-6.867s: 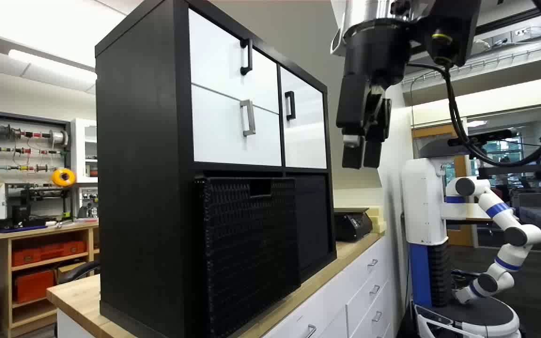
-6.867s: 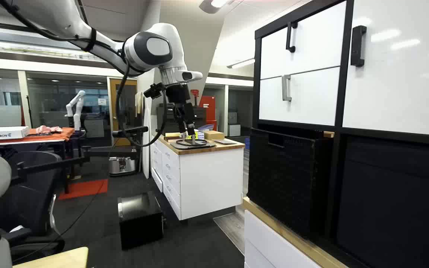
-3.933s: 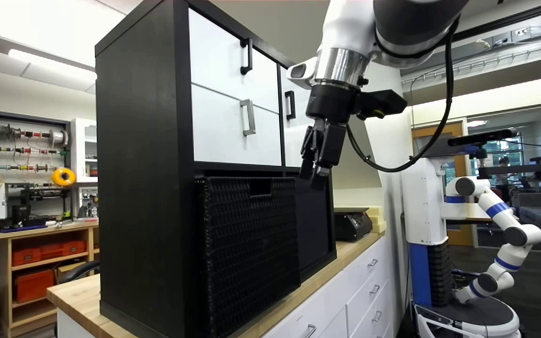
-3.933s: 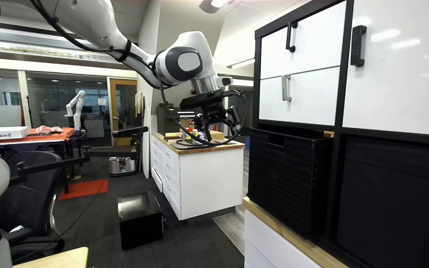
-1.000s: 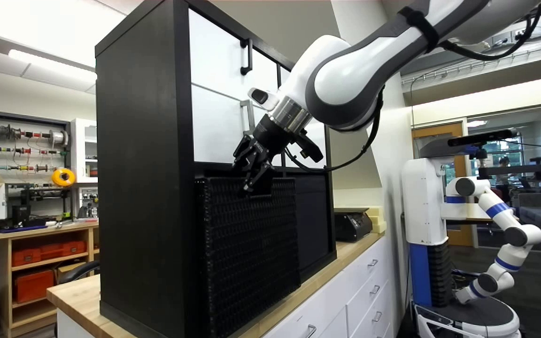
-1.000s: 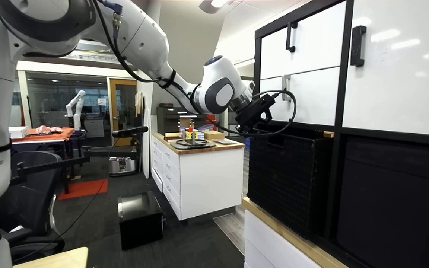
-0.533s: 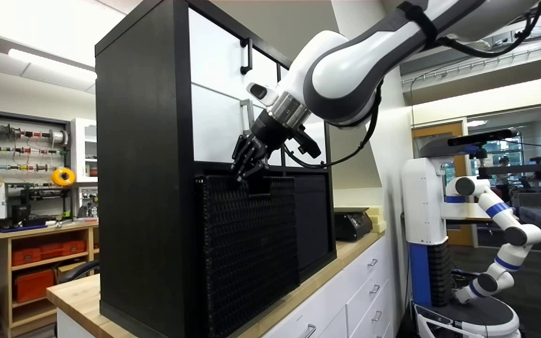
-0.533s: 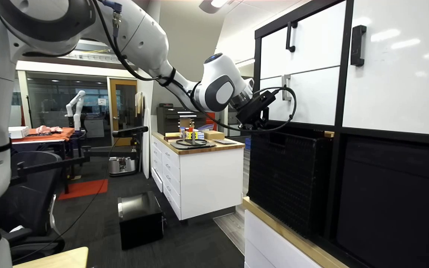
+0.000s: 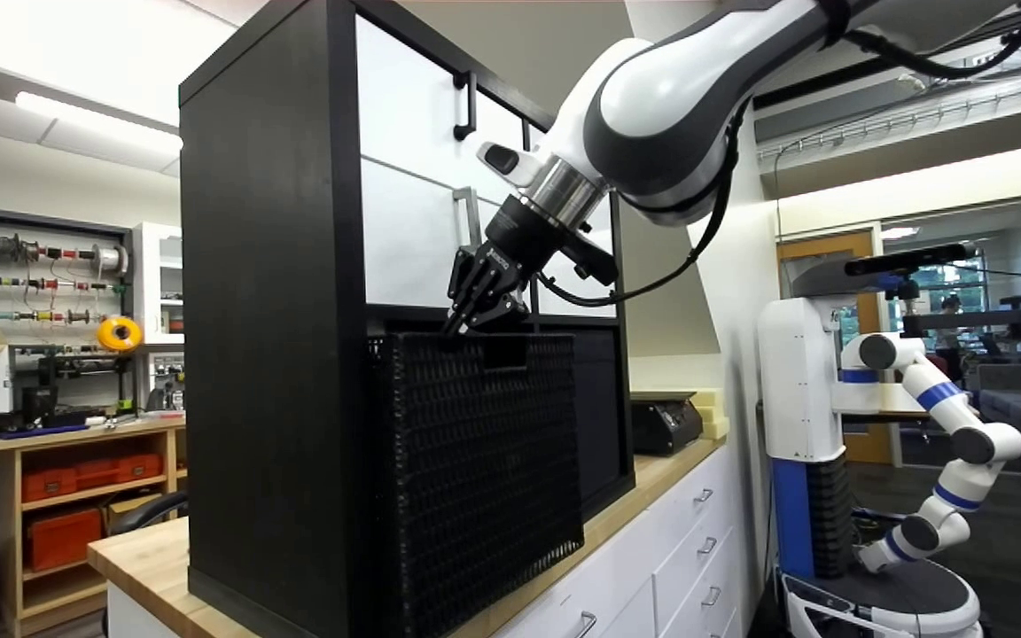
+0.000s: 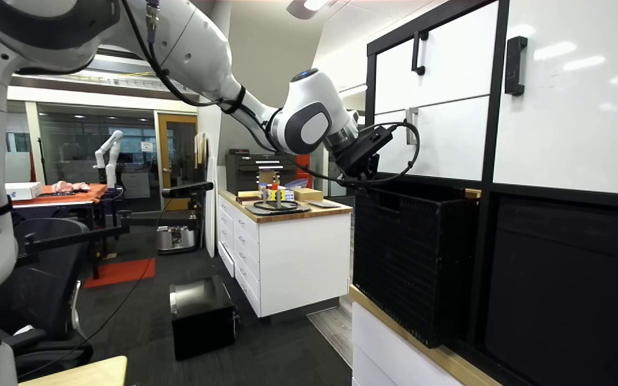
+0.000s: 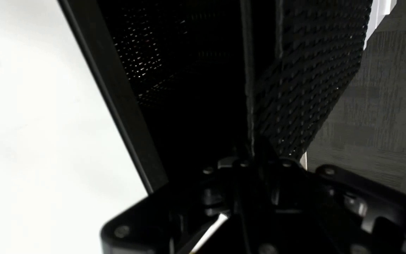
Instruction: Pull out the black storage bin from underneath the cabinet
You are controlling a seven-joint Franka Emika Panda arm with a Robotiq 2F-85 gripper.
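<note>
In an exterior view, the gripper [image 9: 457, 326] is seen at the centre of the frame, angled down onto the top rim [image 9: 548, 337] of the black storage bin [image 9: 488, 478]; the bin is located at lower centre, partly drawn out of a lower opening of the cabinet [image 9: 258, 310]. The rim is gripped to the left of the hand slot [image 9: 506, 354]. Because force is thereby applied off centre, the bin may be turned in the opening and jammed against its side. In an exterior view, the bin is located at right of centre, its lower front edge close to the edge of the wooden countertop [image 10: 451, 360]. If it is drawn past that edge without support from below, the bin may be tipped off. The cable loop [image 10: 418, 149] is seen across the silver drawer handle [image 10: 410, 114]; contact cannot be confirmed, but a snag may be caused if the gripper is raised. In the wrist view, the fingers [image 11: 266, 155] are seen at lower centre, closed on the rim. Since only a narrow strip appears to be clamped, slippage may be caused by a heavy load or by jamming.
</note>
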